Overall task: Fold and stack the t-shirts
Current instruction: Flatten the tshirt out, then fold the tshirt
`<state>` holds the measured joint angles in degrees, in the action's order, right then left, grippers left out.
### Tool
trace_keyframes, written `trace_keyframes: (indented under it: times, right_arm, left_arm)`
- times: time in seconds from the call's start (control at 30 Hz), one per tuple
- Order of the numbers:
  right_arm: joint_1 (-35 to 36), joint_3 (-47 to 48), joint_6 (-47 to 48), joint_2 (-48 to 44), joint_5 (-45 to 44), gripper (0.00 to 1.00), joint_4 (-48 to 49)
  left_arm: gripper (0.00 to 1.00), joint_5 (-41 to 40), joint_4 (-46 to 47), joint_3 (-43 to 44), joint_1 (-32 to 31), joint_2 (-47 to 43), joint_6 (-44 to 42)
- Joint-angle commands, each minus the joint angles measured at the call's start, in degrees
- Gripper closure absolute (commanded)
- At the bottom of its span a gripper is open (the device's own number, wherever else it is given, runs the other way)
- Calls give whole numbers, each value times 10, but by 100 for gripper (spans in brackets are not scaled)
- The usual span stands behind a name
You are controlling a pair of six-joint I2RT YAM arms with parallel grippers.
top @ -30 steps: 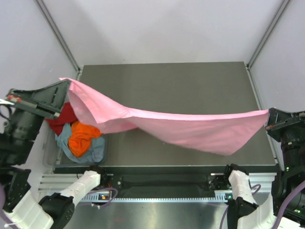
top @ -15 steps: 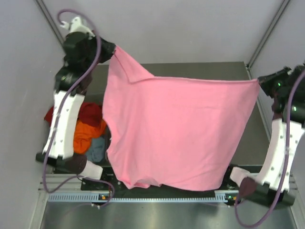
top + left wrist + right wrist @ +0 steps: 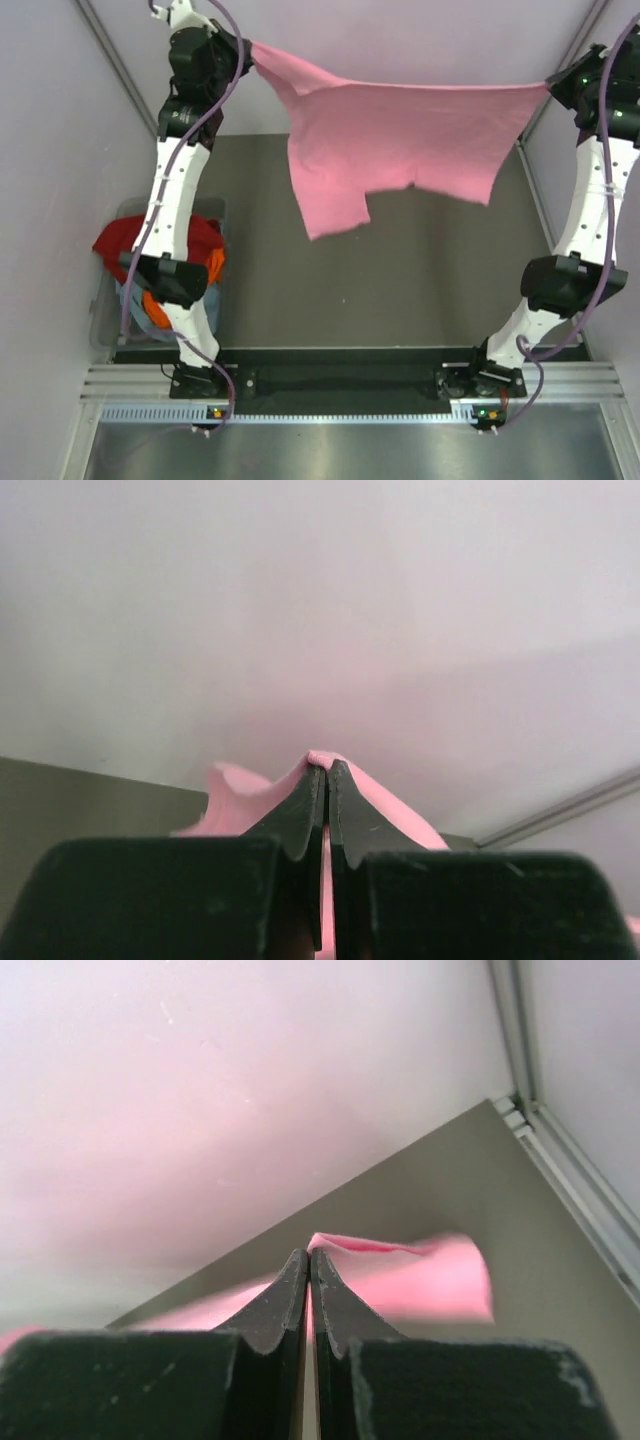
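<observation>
My left end effector (image 3: 243,57) is clenched on one corner of the bright pink soft cloth t-shirt (image 3: 400,130). My right end effector (image 3: 552,88) is clenched on the opposite corner. A second ago this shirt sagged low across the dark grey flat desk (image 3: 420,280), and half a second ago it hung broad toward the near edge. Now both my arms reach high and far. The shirt's top edge is stretched taut between them, and the cloth hangs over the far half of the desk. I judge this to be a swing to spread the shirt flat, with folding not yet begun.

My wrist views show only a pinch of pink at my fingertips (image 3: 316,780), so I cannot tell which edge I hold. No neck label shows. At near left, my left arm partly hides the crumpled dark red cloth t-shirt (image 3: 120,240), the orange cloth t-shirt (image 3: 215,265) and the grey-blue cloth t-shirt (image 3: 132,308).
</observation>
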<state>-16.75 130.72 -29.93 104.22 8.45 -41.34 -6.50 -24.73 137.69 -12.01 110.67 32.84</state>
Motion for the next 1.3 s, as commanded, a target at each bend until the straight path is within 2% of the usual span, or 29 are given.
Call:
trace_keyframes:
  times: [0.0,0.07,0.13,0.3,0.4,0.47,0.53,0.57,0.63,0.7,0.87,1.07,1.27]
  right_arm:
    - [-28,-92,33,-131,-3,100,80]
    - [-34,-181,45,-187,-23,100,99]
    - [-38,-243,58,-215,-33,100,92]
    - [-40,-372,72,-298,-70,100,62]
    - [-41,-448,83,-335,-77,100,39]
    - [-41,-501,90,-366,-109,100,23]
    - [-41,-565,82,-402,-154,100,17]
    - [-43,-588,78,-413,-168,100,14]
    - [-44,-657,58,-442,-201,100,18]
    - [-48,-729,43,-459,-208,100,35]
    - [-71,-814,-3,-471,-212,100,66]
    - [-85,-841,-18,-456,-201,100,90]
    - [-86,-853,1,-428,-189,100,129]
  left_arm:
    - [100,25,164,-111,-11,-181,0]
    - [100,18,193,-217,-34,-235,-30]
    - [100,-7,191,-276,-79,-307,-51]
    - [100,-3,182,-510,-131,-468,-16]
    - [100,-37,162,-642,-169,-548,-6]
    - [100,-35,126,-723,-172,-579,29]
    - [100,3,140,-789,-173,-625,58]
    - [100,18,151,-858,-174,-640,87]
    - [100,33,147,-940,-184,-672,118]
    - [100,44,140,-985,-198,-700,145]
    - [100,8,101,-1089,-217,-762,161]
    - [100,11,101,-1110,-217,-754,157]
    - [100,22,152,-1076,-217,-674,139]
